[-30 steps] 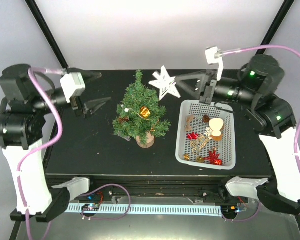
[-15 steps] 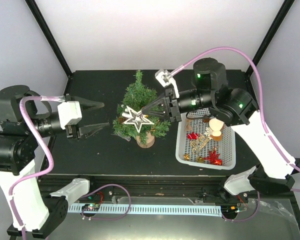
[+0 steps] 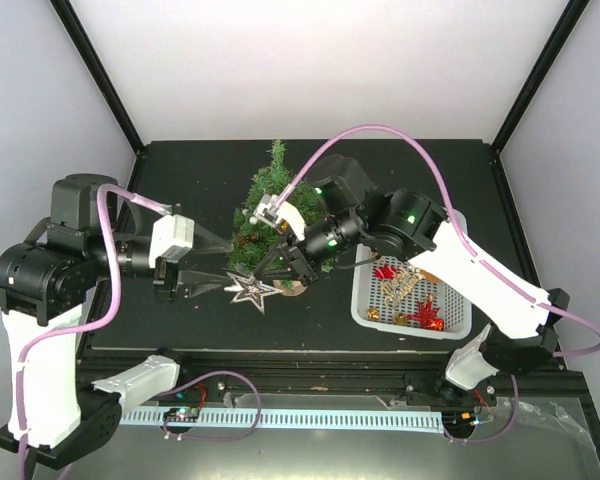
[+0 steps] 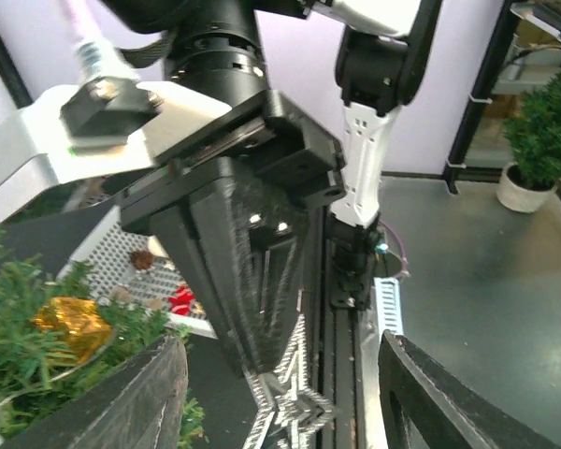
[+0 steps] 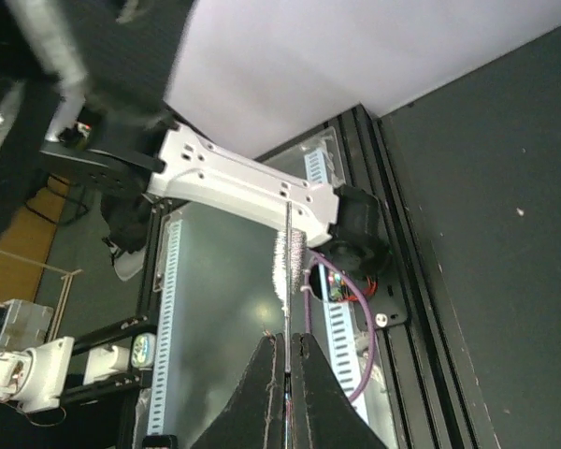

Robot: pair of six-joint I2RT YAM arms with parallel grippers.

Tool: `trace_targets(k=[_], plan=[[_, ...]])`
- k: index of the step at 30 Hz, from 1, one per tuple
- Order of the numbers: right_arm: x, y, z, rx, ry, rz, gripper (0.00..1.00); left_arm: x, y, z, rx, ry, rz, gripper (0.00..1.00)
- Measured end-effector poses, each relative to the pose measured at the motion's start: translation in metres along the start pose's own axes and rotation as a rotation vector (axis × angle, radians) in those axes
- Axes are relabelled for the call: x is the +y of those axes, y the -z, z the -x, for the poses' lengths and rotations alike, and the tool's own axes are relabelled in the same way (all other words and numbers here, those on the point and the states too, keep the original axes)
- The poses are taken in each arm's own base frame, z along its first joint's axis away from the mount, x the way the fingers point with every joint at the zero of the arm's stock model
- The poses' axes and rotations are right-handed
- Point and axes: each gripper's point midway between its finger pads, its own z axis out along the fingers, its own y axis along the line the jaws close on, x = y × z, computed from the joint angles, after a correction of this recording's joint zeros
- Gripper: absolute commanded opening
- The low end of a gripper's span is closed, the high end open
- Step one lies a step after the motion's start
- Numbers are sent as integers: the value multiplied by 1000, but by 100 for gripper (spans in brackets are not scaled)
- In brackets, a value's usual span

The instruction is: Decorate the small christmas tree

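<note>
Black surface [image 3: 170, 180] lies under everything here. My left fingers [image 3: 230, 262] stand open and point right, one above and one below a wide gap. From my left wrist I see that gap filled by the closed tips of my right fingers [image 3: 270, 270], which reach in from the far side. They are clamped on a silver glitter star [image 3: 250, 291] that hangs just below their tips. The star sits between my left fingers, low and near the lower one, and I cannot tell whether it touches. My right wrist view shows the star edge-on, a thin line rising from the pinched tips.

The small christmas tree [image 3: 278, 195] stands upright just beyond my left fingertips and right behind my right fingers, and my right wrist crosses in front of its lower branches. A gold ornament [image 4: 70, 323] sits in the branches beside my left fingers. To the right of my right fingers is a white basket [image 3: 410, 325], resting on the surface with red ornaments [image 3: 427, 313] inside.
</note>
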Motion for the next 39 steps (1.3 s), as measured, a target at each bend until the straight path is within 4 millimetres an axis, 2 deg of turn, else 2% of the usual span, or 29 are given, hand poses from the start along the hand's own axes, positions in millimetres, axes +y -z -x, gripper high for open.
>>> trace_targets(k=[3,9,18,20,26,30,33,36,39], plan=[[-11,-8,-8,35,-18,-30,1,-4,-6,-8,27,11,-39,58],[-15,-8,-10,38,-16,-58,1,-6,-23,-31,116,32,-111,56],[-14,-3,-14,42,-20,-71,1,9,-46,-58,232,73,-143,55],[-13,-1,-16,42,-21,-71,1,12,-48,-61,245,73,-144,54],[-10,4,-21,42,-20,-71,1,12,-53,-63,259,67,-163,37],[-8,6,-23,44,-22,-71,1,9,-55,-63,263,60,-183,30],[-8,6,-23,44,-22,-71,1,7,-57,-64,265,57,-194,29],[-9,6,-25,48,-25,-72,1,6,-57,-64,267,55,-201,33],[-10,5,-26,52,-29,-73,1,4,-58,-64,267,52,-209,26]])
